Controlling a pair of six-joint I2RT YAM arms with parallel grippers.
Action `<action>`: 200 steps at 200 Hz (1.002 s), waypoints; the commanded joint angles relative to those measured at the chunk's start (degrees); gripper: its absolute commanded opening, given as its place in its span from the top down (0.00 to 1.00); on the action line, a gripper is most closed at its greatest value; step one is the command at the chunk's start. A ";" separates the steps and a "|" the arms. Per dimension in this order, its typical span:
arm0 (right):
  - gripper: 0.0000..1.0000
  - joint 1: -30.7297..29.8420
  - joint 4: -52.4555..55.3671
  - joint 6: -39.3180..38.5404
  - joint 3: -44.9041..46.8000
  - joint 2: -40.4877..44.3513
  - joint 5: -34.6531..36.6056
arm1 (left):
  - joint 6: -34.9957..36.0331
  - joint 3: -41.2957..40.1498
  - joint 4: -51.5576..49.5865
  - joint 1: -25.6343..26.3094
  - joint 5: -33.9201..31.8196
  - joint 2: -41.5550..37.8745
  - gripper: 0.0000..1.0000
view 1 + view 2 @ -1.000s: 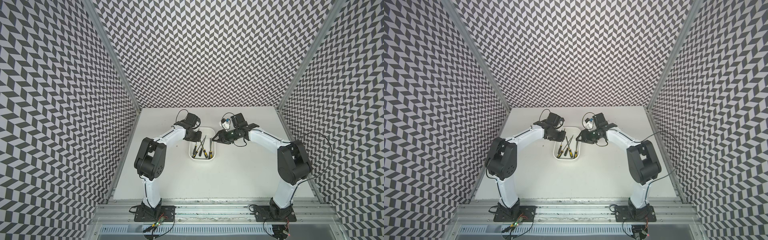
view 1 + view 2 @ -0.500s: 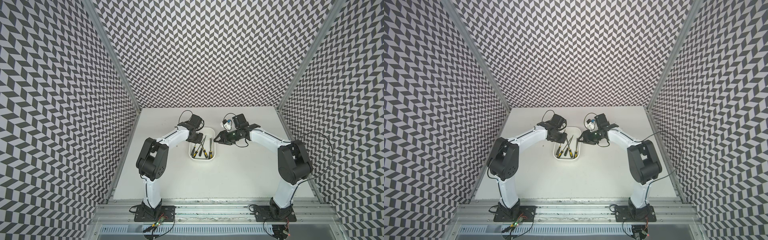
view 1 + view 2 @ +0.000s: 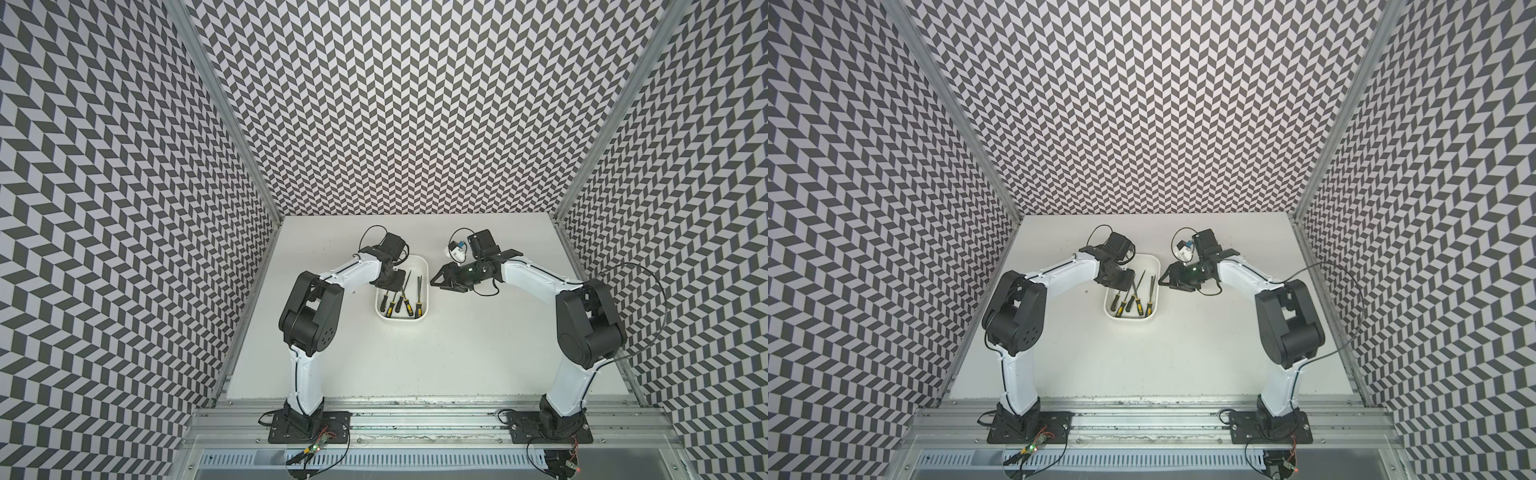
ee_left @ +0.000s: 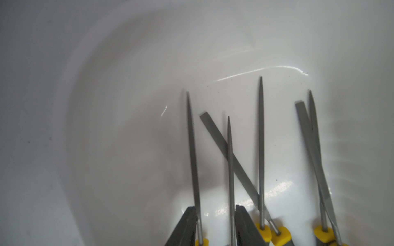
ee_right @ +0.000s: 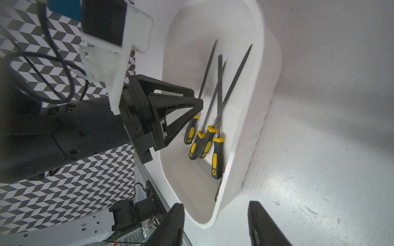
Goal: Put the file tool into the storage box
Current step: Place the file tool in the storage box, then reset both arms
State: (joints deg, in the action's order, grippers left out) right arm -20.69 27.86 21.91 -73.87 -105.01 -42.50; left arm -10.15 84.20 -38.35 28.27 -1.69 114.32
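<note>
So the white storage box (image 3: pixel 401 320) (image 3: pixel 1129 328) sits on the table (image 3: pixel 478 353) roughly in the middle, between the two arms, long side running away from the robot's base. It's already got a bunch of files (image 3: pixel 419 308) (image 3: pixel 1148 307) lying in it, the black-and-yellow-handled kind, handles toward the base end and blades pointing at the far end. From the left wrist view I count six blades, and a couple of the flat ones cross over the thin pointy ones. The left gripper (image 3: pixel 394 283) (image 3: pixel 1119 279) is dipped into the box from the left arm's side, right over the spot where blades meet handles. Its jaws are parted with a clear gap, and one thin file (image 4: pixel 229 159) runs through that gap without being pinched, so as far as I can tell it's just lying on the box floor. Another blade passes right next to the outer finger (image 4: pixel 187 225). The right gripper (image 3: pixel 438 281) (image 3: pixel 1166 281) hangs just beside the box on its own arm's side, jaws spread wide and gripping nothing. In the right wrist view a corner of the box rim (image 5: pixel 234 157) shows between the two fingers (image 5: pixel 173 221), but I can't tell whether they touch it.
</note>
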 commanded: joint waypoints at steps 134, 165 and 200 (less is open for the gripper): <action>0.00 9.36 -28.22 -3.09 21.47 22.16 55.21 | -7.07 -13.30 26.56 -20.69 -0.05 -23.35 0.00; 0.01 9.10 -50.61 -14.61 37.88 29.38 63.07 | -6.15 -19.47 32.77 -24.40 -5.49 -24.20 0.00; 0.01 9.61 -51.51 -16.36 37.99 25.20 67.89 | 1.06 -31.62 45.62 -26.25 -6.50 -26.80 0.00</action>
State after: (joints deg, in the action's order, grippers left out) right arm -11.31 -12.53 10.35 -35.83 -77.56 18.55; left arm -14.61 57.93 -2.24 2.90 -5.19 89.54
